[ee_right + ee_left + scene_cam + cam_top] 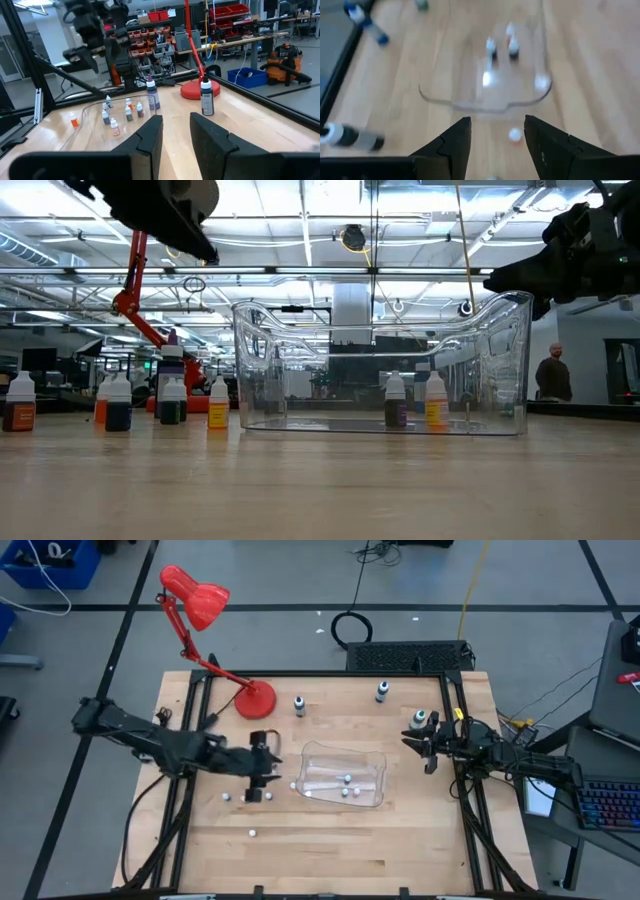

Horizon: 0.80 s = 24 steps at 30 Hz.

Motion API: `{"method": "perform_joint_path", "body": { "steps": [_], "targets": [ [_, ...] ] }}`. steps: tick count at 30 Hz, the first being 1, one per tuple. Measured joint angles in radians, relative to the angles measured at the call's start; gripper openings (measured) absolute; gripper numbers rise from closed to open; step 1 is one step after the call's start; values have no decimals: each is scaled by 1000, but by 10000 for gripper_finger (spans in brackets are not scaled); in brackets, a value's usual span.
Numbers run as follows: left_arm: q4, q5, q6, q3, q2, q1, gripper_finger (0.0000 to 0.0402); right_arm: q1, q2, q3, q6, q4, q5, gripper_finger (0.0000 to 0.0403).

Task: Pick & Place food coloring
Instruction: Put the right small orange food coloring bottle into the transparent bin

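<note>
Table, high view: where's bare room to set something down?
Free: the table's near strip below the clear bin, and the patch between the two tall bottles. Crowded: small bottles by the left gripper.

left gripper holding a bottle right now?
No: in the left wrist view the left gripper has open fingers with nothing held between them, and a small bottle stands beyond, short of the clear bin.

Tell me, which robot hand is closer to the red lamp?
Left. The left gripper hovers just in front of the red lamp base, beside the clear tray. The right gripper waits across the table, past the tray.
</note>
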Motion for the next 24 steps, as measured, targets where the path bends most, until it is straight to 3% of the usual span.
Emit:
{"method": "perform_joint_path", "body": {
  "steps": [10, 24],
  "targets": [
    [-113, 23, -45, 165, 301, -6, 186, 0, 0, 0, 0, 0, 0, 89],
    [-136, 24, -93, 166, 434, -3, 186, 0, 0, 0, 0, 0, 0, 89]
  ]
}}
